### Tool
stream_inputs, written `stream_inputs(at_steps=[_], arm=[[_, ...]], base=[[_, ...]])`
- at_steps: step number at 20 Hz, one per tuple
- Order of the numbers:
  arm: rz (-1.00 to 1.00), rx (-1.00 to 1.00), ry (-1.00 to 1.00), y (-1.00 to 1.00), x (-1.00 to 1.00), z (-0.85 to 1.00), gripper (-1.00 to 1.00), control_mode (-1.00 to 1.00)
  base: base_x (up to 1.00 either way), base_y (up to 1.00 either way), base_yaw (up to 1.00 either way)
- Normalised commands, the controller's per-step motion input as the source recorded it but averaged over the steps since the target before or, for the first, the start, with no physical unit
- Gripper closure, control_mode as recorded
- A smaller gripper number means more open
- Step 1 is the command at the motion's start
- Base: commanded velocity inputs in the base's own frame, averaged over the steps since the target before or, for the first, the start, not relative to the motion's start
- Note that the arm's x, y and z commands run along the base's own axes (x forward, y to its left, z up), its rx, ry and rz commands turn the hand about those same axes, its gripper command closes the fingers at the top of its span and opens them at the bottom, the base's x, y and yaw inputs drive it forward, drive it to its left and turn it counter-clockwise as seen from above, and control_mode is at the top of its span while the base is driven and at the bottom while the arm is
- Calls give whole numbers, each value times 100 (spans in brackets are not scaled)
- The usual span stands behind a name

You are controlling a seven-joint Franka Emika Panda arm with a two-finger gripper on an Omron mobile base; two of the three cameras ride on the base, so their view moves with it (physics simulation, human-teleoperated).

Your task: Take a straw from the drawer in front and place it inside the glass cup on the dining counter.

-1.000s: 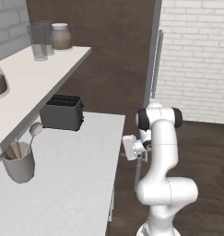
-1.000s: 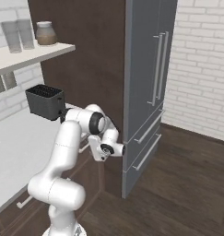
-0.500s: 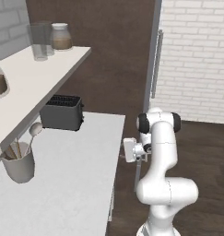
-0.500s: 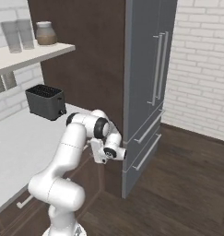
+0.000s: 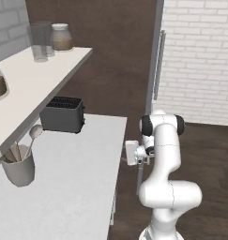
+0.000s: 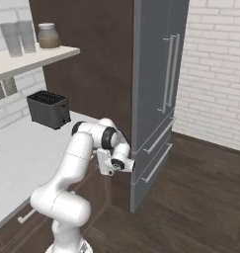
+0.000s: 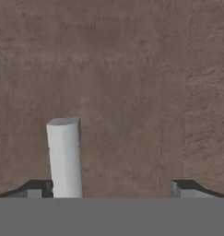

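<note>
Close up, drawer (image 7: 132,83) handle (image 7: 64,156) stands near-upright.

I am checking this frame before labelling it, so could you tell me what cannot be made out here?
- Drawer contents: hand view shows a brown wood front and a handle end; the inside is hidden.
- Handle: its lower end is cut off by the bottom edge.
- End effector: jaw gap too small in the left base view.

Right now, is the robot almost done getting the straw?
No, it is only starting. Nothing looks done: the drawer front is closed dark wood. In hand: the open, empty end effector faces that front, its pale handle beside one fingertip. Left: pull the drawer open, take a straw, and drop it in the cup.
</note>
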Motion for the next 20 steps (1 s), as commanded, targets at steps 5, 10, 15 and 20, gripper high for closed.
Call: stream_inputs(at_steps=[5,10,15,20], arm=[[0,0,0,60,0,3,-100,-100],[0,0,0,51,0,25,-100,-100],[0,0,0,32,-1,48,-100,-100],[0,0,4,45,0,10,-100,-100]], base=[[0,0,0],[0,0,0],[0,0,0],[0,0,0]])
